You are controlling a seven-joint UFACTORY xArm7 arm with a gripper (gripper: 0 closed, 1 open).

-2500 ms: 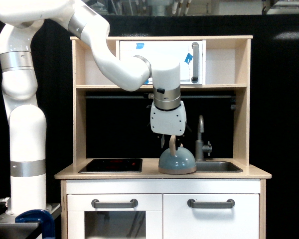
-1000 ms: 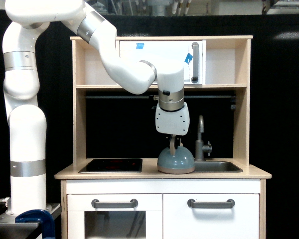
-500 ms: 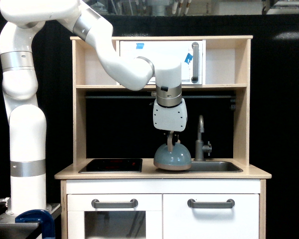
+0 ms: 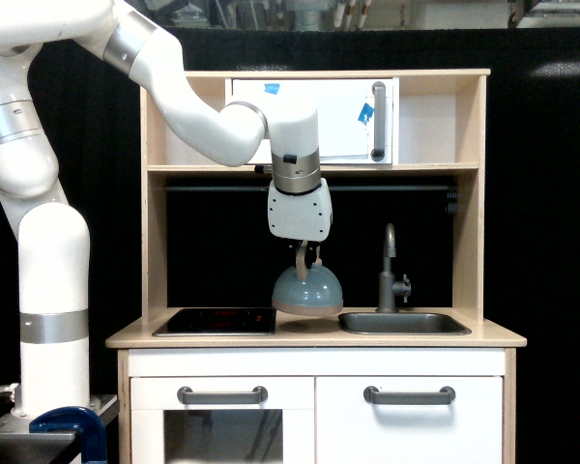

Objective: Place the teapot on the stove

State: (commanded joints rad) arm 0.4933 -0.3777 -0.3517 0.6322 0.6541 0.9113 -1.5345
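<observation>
- The stove lies flat in the counter at lower left of centre, a black panel with faint red marks; nothing rests on it.
- The teapot hangs just right of the stove's right edge, near the middle of the frame. It appears lifted clear of the counter, with its base slightly tilted.
- The gripper sits directly above the teapot, closed on the tan loop handle. The fingers are mostly hidden by the handle, so how firm the hold is cannot be told.
- A loose pinch on the loop could let the teapot swing or slip during sideways travel.
- Lowering too early would probably land the base half on the stove's edge and half on the wood.
- The tap stands to the right, well apart from the teapot, so it poses little risk.
</observation>
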